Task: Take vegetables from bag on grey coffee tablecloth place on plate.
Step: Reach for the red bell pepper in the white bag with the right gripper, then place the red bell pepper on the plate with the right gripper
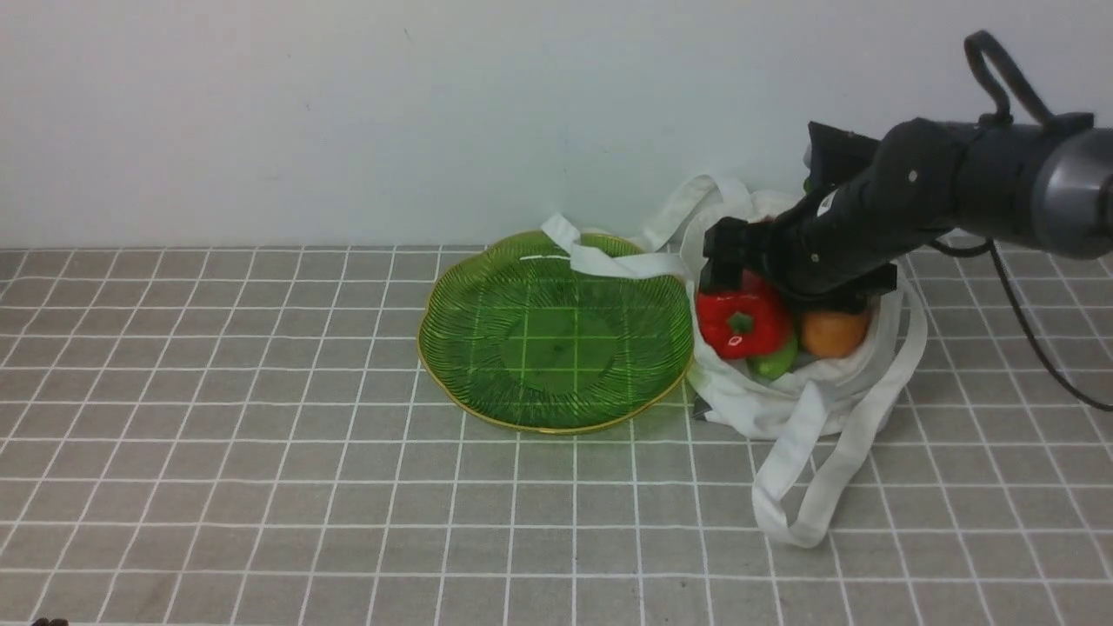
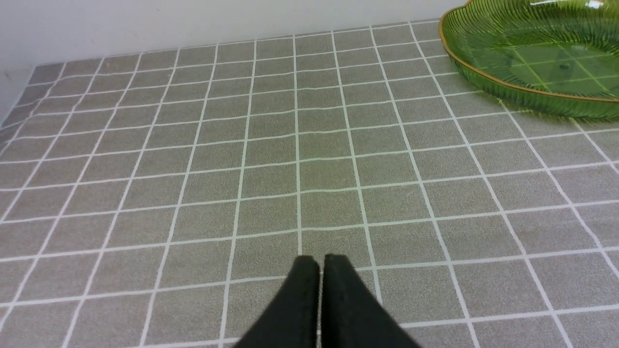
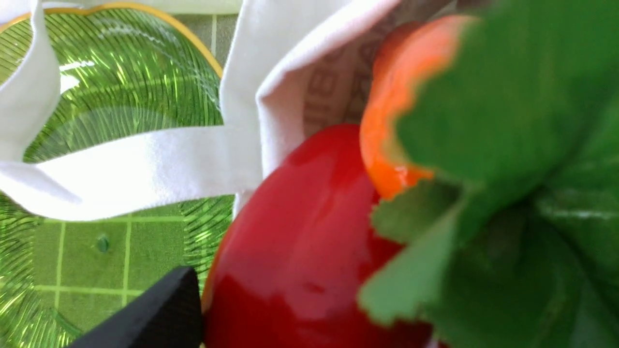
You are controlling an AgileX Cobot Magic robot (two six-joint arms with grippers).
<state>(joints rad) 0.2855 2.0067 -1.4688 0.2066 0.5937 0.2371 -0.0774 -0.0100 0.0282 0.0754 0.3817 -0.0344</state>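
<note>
Red bell pepper (image 1: 743,323) sits in the white tote bag's (image 1: 765,404) mouth beside the green plate (image 1: 539,365), my right gripper (image 1: 727,263) on it, one finger (image 3: 154,314) at its side, grip unclear behind carrot leaves (image 3: 508,145), so I should seat both fingers squarely before lifting; my left gripper (image 2: 320,263) rests closed.

Green plate (image 1: 487,348) on the grid tablecloth (image 1: 261,478), white bag (image 1: 765,409) just beside it — one strap (image 1: 609,261) draped over the plate's far rim, red pepper (image 1: 743,323), cucumber (image 1: 776,362), potato (image 1: 833,333) in its mouth, right gripper (image 1: 723,268) just above the pepper.
</note>
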